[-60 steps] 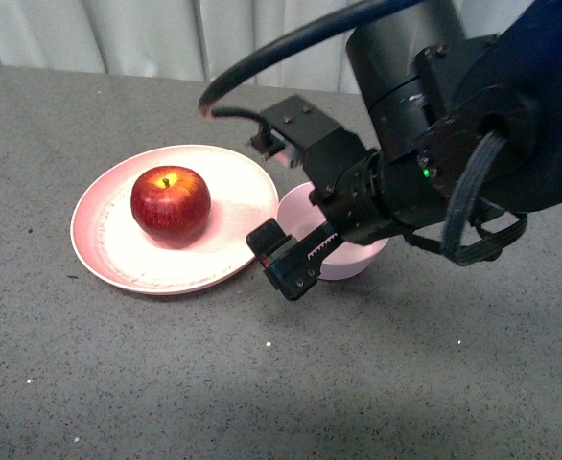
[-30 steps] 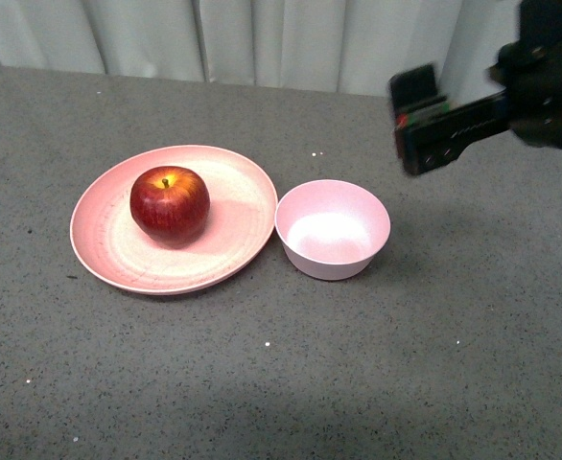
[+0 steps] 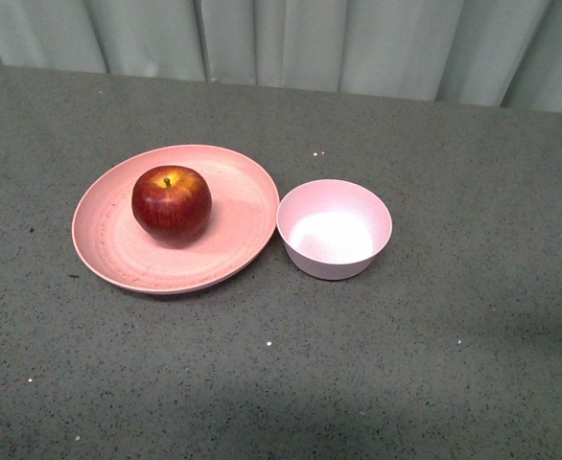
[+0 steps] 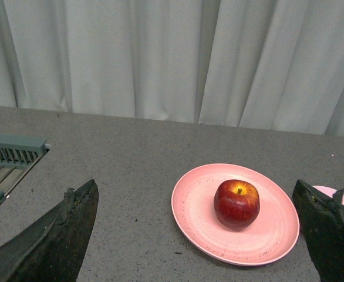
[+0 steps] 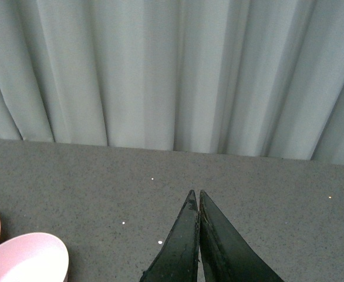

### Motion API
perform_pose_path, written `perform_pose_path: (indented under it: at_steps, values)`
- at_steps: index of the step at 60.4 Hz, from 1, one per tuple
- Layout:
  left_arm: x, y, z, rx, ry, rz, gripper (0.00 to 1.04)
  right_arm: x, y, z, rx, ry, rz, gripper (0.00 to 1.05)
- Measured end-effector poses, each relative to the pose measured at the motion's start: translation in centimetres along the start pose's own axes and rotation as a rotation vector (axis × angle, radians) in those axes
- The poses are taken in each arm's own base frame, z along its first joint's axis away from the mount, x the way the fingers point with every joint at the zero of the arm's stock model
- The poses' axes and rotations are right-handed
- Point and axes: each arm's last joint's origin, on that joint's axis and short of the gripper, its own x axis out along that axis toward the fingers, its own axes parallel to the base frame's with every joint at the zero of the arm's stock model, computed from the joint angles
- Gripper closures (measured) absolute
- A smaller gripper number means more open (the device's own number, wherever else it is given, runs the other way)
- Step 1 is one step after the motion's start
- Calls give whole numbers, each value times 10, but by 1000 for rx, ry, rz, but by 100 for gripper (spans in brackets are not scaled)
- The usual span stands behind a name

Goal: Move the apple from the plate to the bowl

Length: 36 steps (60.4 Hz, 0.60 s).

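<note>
**Apple on plate, bowl beside it**

My left gripper (image 4: 194,187) is spread wide and holds nothing. A grey slotted fixture (image 4: 13,154) sits at the table edge in its view. The apple (image 3: 171,201) rests stem-up near the middle of the plate (image 3: 108,244). The bowl (image 3: 334,230) stands just beside the plate's right rim. My right gripper (image 5: 196,194) is pinched closed and empty. The tabletop (image 3: 434,364) is grey and speckled, with a pale pleated curtain (image 3: 310,43) behind.

the right gripper (image 5: 195,194) is gone from the front view; a second ago it hung low over the bowl (image 3: 334,266), then lifted away to the right. the bowl (half hidden before) now shows whole.
</note>
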Motion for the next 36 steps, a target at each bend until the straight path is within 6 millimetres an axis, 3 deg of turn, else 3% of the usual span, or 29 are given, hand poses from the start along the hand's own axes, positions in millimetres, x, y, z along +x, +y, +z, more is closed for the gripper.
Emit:
perform_pose_path:
  at_steps: [36]
  values:
    - [0,0,0,0,0,0,7,-52,-27,-1,7,2,-11,104]
